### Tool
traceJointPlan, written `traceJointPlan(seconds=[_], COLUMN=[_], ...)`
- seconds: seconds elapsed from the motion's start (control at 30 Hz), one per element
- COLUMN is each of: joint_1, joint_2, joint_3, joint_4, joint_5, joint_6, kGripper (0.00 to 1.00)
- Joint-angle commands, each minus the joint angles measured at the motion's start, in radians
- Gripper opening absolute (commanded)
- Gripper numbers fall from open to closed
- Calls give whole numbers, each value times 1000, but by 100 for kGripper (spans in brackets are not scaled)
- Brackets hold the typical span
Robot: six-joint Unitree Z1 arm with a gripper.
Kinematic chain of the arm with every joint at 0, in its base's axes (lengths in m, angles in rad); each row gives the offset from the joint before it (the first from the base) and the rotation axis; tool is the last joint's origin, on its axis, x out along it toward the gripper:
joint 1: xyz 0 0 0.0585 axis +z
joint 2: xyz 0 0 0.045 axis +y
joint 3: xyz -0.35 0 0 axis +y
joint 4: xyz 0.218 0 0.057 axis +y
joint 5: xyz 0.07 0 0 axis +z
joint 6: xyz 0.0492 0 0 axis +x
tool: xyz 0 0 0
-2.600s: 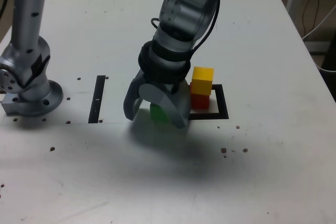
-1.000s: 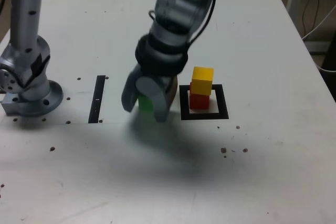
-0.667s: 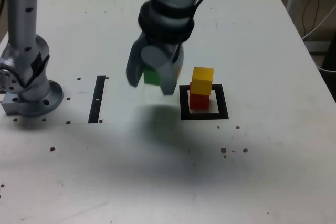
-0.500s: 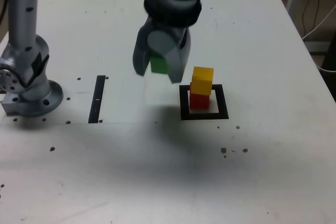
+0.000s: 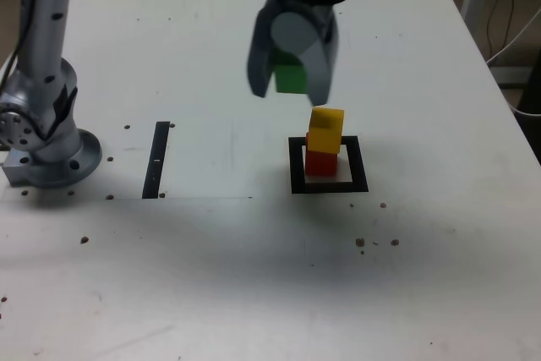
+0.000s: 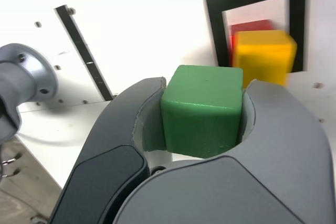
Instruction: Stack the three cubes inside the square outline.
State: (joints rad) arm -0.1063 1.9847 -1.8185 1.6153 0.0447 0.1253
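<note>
The jaws [image 6: 205, 111] clamp a green cube [image 6: 202, 111] between their two curved fingers, held aloft at the upper centre of the exterior view, above the white counter [image 5: 169, 276]. The yellow cube [image 5: 325, 130] sits atop the red cube [image 5: 321, 164] just right of centre in that view, the pair standing inside the square outline [image 5: 359, 164] of black tape. The green cube hangs up and to the left of that stack, apart from it. A narrow black strip [image 5: 156, 160] lies on the counter left of centre, between the outline and the grey arm base [image 5: 55, 162] at the exterior view's left edge. In the wrist view, the stack and outline fill the upper right.
</note>
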Motion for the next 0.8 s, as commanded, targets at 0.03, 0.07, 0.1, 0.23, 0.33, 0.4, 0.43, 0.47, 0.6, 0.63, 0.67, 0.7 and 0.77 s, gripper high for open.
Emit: traceJointPlan(seconds=[0.03,0.07,0.1,0.23,0.33,0.4,0.43,0.47,0.6,0.63,0.67,0.7,0.77], joint_1=[5,7,8,10,10,10,10,10,10,10,10,10,10], joint_2=[30,37,42,64,82,92,97,101,112,115,118,121,127], joint_3=[-32,-40,-47,-70,-83,-88,-90,-90,-91,-92,-92,-93,-93], joint_4=[20,20,20,21,21,21,21,21,20,20,20,20,20], joint_5=[-7,-8,-8,-14,-20,-25,-29,-31,-40,-41,-42,-43,-46], joint_6=[6,7,8,11,13,14,15,16,18,18,18,19,21], kGripper=[33,33,33,33,33,33,33,33,33,33,33,33,33])
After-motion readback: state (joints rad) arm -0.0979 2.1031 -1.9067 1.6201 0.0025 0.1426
